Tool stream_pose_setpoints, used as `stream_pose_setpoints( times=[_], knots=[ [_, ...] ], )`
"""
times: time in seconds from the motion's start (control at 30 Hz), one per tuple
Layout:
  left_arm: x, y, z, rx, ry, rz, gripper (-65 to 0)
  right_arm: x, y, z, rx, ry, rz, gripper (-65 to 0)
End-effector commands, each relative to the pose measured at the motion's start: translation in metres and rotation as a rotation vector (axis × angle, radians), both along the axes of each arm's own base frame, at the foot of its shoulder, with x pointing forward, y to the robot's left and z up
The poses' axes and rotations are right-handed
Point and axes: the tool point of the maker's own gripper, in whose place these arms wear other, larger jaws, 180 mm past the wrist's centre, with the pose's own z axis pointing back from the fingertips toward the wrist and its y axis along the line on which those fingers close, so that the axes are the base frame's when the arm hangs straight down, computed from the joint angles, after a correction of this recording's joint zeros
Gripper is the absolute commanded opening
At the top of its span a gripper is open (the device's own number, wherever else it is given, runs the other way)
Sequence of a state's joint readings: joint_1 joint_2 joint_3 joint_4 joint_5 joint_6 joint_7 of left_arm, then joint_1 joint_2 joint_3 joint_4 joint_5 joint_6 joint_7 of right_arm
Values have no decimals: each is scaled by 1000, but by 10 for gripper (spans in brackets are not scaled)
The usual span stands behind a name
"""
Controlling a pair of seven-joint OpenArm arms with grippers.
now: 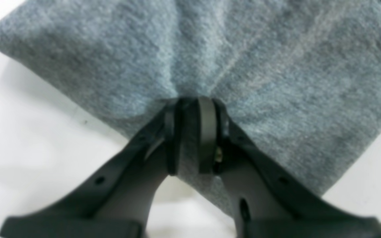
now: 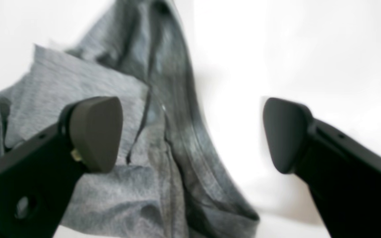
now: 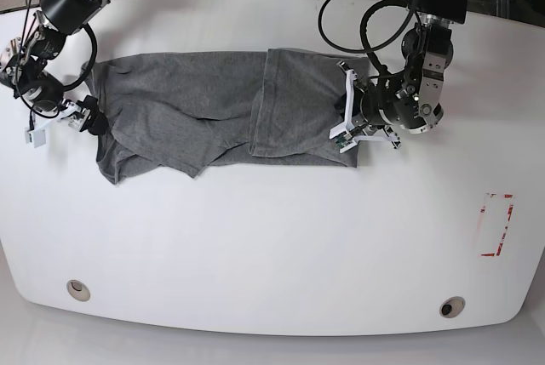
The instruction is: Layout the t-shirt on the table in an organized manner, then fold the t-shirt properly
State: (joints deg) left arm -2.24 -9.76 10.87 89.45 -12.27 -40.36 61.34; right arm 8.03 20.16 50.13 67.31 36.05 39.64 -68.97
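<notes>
A heather-grey t-shirt lies spread across the far half of the white table, one end folded over. The left gripper is clamped on its folded edge. The right gripper, jaws wide apart, sits beside the opposite end.

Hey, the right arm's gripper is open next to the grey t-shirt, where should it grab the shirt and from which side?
Probably the bunched edge of the t-shirt nearest the open right gripper, coming in from the table side beyond that end. In the right wrist view the cloth stands in raised folds there, thick enough to pinch. The left gripper already clamps the opposite end.
</notes>
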Motion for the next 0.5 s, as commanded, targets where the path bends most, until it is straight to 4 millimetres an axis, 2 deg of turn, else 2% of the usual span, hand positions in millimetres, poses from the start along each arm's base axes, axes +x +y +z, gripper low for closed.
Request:
stream_pose_setpoints(
  times=[0.0,0.07,0.27,0.47],
  knots=[
    [-2,19,-6,101,20,8,-581,7,-10,14,-24,-49,-6,0],
    [-1,19,-5,101,19,8,-581,5,-9,11,-21,-43,-5,0],
    [0,20,-5,102,18,8,-581,-5,15,-8,29,-13,6,0],
    [-1,20,-5,103,19,8,-581,2,54,-20,48,6,103,0]
  ],
)
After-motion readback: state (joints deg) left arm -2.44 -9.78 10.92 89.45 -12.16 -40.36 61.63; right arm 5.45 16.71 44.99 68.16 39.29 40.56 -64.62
